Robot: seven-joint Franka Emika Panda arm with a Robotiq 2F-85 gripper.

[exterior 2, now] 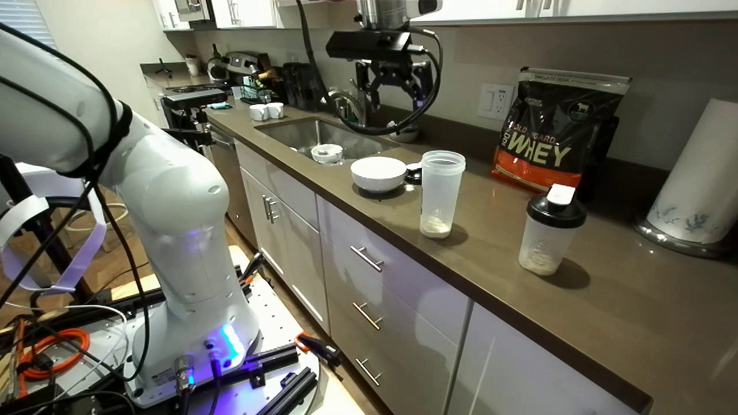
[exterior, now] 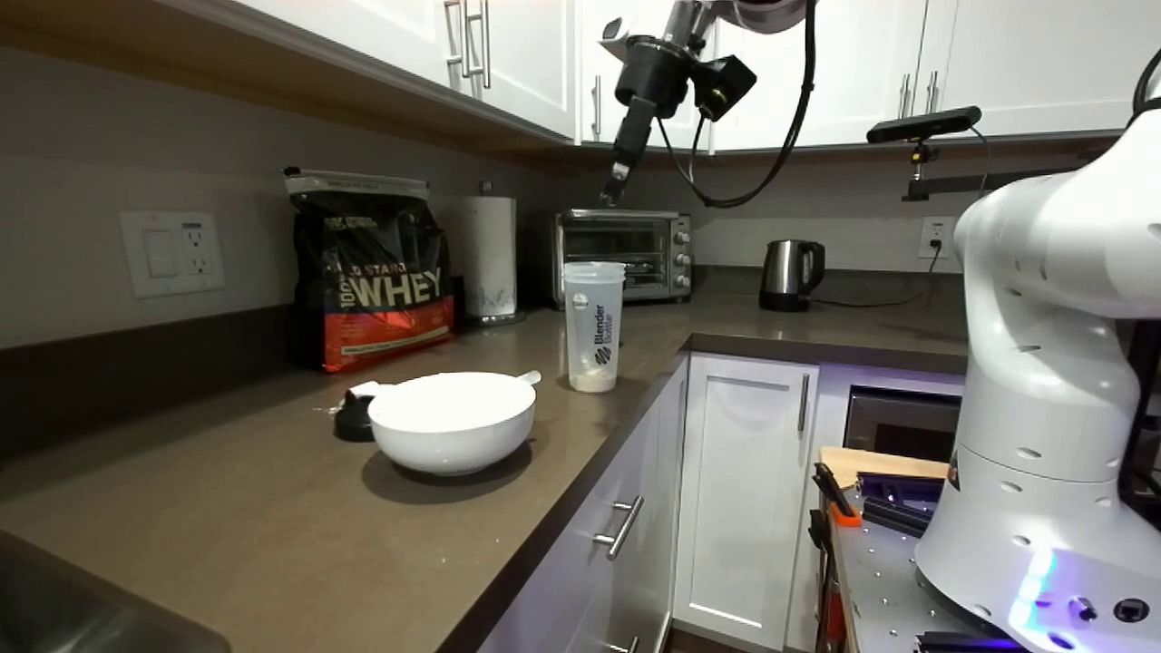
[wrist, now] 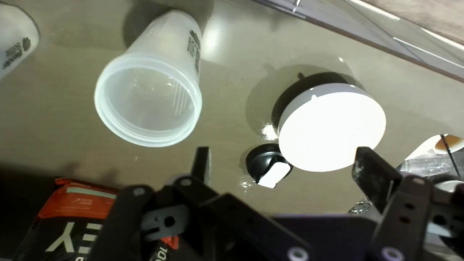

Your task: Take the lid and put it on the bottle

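- In an exterior view, the gripper (exterior: 613, 192) hangs above the counter (exterior: 272, 526); below its jaws stands the bottle (exterior: 585, 337), and lower left the lid (exterior: 352, 422) lies just beside the bowl (exterior: 453, 428).
- In an exterior view, a capped shaker (exterior 2: 549, 235) stands lower right of the jaws, which are spread wide.
- In the wrist view, the lid appears framed by the parted fingers (wrist: 375, 177), the bottle to their upper left.
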